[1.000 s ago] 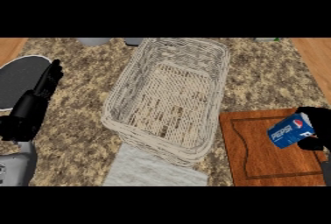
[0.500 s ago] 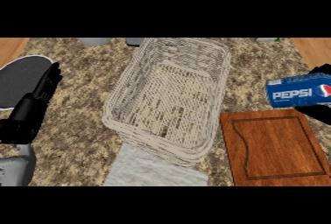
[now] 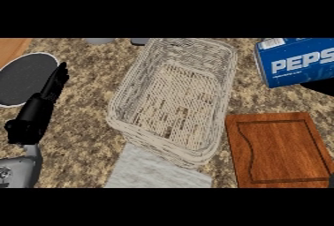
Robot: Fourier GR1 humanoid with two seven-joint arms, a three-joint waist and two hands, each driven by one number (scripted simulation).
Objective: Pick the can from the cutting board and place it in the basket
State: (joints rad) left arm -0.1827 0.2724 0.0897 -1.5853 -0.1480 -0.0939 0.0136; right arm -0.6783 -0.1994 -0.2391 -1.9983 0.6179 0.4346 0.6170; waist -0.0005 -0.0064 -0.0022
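Right hand [image 3: 324, 86]: only a dark sliver shows under the can, fingers hidden, so its hold cannot be told. Can [image 3: 297, 62]: blue, white lettering, lying on its side, raised right of the basket [image 3: 171, 100]. Basket: wicker, oblong. Cutting board [image 3: 280, 150]: wooden, bare, right of the basket's near end. Left hand [image 3: 40, 112]: left of the basket, fingers straight, holding nothing. Dark plate [image 3: 24, 79]: beside that hand.

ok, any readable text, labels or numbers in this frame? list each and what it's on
"PEPS": white letters on the blue can, at the view's upper right; the word is cut off by the picture's right edge.
Nothing else readable: the basket, the cutting board, the dark plate and the grey cloth carry no text or numbers.
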